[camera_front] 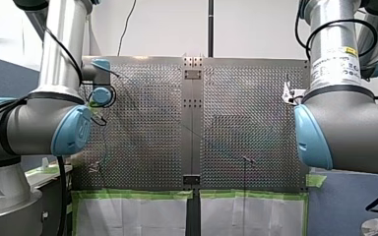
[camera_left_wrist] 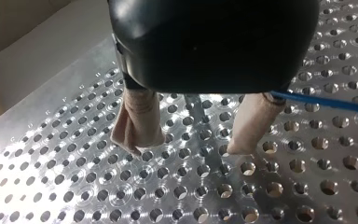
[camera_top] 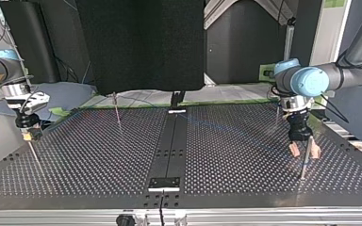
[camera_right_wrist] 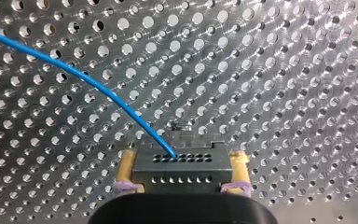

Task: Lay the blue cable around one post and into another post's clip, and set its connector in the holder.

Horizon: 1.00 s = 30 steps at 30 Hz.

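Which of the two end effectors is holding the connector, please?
My right end effector: its yellow pads clamp the black connector, with the blue cable leaving it. My left end effector is open, nothing between its fingers.

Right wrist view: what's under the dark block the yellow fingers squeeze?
Only the holey table shows around the connector, held by my right gripper. The blue cable enters a hole in its face. The spot directly underneath is covered by the connector, so I cannot see it.

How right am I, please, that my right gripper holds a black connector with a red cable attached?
Only the colour is wrong: the cable is blue, as the right wrist view shows; my right gripper does hold the black connector.
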Each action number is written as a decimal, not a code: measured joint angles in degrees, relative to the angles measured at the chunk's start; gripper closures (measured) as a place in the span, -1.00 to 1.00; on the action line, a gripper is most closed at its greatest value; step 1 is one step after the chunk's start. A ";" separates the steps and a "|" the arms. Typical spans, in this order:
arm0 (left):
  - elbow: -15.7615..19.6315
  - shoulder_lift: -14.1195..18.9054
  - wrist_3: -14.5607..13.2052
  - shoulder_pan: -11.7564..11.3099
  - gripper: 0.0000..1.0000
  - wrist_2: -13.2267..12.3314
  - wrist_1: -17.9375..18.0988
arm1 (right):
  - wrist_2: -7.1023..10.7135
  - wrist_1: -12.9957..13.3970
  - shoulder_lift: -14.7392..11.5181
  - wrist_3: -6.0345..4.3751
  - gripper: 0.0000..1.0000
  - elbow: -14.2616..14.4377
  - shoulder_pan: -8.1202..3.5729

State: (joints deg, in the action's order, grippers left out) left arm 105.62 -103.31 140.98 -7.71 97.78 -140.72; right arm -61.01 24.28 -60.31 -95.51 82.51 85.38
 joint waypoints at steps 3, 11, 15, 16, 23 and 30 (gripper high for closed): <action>0.00 -0.01 -0.03 0.00 -1.00 0.00 0.00 | 0.00 0.00 0.00 0.03 0.94 -0.01 0.00; 0.00 -0.01 -0.17 0.00 -1.00 -0.01 0.00 | 0.00 0.00 0.00 -0.10 0.94 -0.01 0.00; 0.00 -0.02 -0.20 0.00 -1.00 -0.01 0.00 | 0.00 0.00 0.00 -0.08 0.94 -0.01 0.00; 0.00 -0.01 -0.20 0.00 -1.00 -0.01 0.00 | 0.00 0.00 0.00 -0.08 0.94 0.00 0.00; 0.00 0.00 -0.19 0.00 -1.00 -0.01 0.00 | 0.00 -2.91 -0.08 0.25 0.88 -0.09 0.00; 0.00 -0.02 -0.21 0.00 -1.00 -0.01 0.00 | 0.00 -2.99 0.00 0.27 0.45 -0.02 -0.01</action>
State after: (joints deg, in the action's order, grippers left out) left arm 105.63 -103.33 140.78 -7.71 97.77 -140.72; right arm -61.01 21.28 -60.31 -95.25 82.49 85.37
